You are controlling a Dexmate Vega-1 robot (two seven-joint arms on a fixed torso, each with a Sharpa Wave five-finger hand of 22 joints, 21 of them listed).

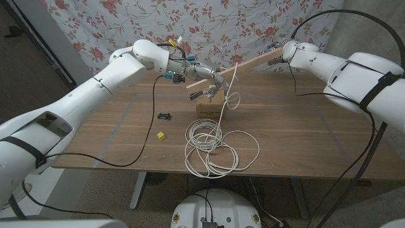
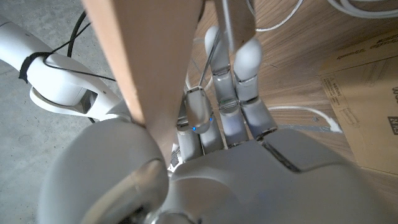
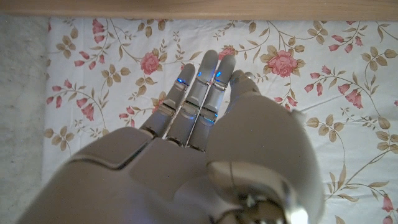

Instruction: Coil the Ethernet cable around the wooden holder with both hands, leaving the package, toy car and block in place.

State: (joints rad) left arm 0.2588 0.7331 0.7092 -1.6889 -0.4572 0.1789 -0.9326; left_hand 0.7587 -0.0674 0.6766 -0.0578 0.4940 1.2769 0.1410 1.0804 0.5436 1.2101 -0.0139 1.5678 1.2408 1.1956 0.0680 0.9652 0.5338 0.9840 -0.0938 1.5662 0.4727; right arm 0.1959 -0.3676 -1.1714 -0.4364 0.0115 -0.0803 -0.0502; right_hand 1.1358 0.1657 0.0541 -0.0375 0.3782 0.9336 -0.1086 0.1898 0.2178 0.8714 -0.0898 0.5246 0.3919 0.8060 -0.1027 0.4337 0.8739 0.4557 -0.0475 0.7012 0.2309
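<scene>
Holding the wooden holder (image 1: 243, 65) aloft in the left hand (image 1: 205, 85), right hand should wrap cable (image 1: 212, 145) evenly; right hand's (image 1: 286, 52) grip unclear.

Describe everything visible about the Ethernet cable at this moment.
The Ethernet cable is thin, white and flexible. Most of it lies in loose overlapping loops on the wooden table, near the front edge. One strand rises from the pile, passes in front of the cardboard package and goes up to the wooden holder, a long slat held raised in the left hand. The left hand is at the strand where it meets the slat. No turns around the holder are visible yet.
</scene>
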